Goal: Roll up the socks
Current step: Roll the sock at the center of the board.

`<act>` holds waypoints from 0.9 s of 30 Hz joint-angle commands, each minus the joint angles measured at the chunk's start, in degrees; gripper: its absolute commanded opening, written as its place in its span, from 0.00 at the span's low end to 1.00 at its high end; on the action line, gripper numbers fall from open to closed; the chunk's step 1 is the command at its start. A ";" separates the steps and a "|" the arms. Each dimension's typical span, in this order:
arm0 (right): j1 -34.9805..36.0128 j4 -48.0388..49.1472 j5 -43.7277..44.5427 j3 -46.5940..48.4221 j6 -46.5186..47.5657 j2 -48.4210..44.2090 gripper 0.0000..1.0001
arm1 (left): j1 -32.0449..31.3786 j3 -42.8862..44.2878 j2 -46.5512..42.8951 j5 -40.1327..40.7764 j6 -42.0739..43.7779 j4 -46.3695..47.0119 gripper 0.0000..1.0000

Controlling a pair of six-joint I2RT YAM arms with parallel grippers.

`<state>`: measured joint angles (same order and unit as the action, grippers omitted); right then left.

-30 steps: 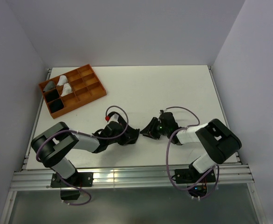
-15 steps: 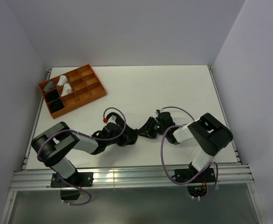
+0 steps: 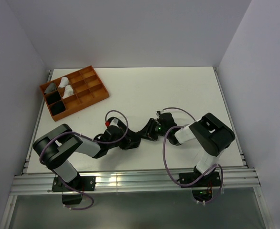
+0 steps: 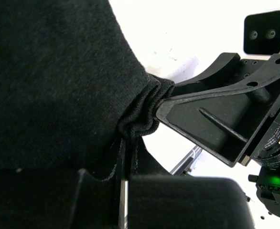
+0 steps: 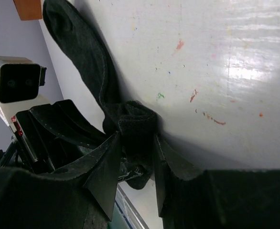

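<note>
Partly done, by my judgement: the black sock (image 5: pixel 82 52) lies on the table (image 3: pixel 178 90) near its front edge, one end bunched into a small roll and the long rest flat. Bundles, likely finished socks, sit in the orange tray (image 3: pixel 82 106). Both arms reach low and inward, wrists almost meeting. The left gripper (image 4: pixel 125 191) is clamped on the fabric, and the right gripper (image 5: pixel 136 138) is closing around the roll.
</note>
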<state>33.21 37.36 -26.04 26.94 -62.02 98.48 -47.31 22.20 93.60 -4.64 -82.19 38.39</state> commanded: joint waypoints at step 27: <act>5.20 -41.75 16.38 17.35 12.10 -2.50 0.00 | -15.52 18.04 -11.25 35.12 23.82 -42.16 0.56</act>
<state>37.71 5.93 -15.07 42.17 -51.94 96.57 -58.85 35.99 84.20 17.30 -66.19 6.44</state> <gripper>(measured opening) 0.025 0.561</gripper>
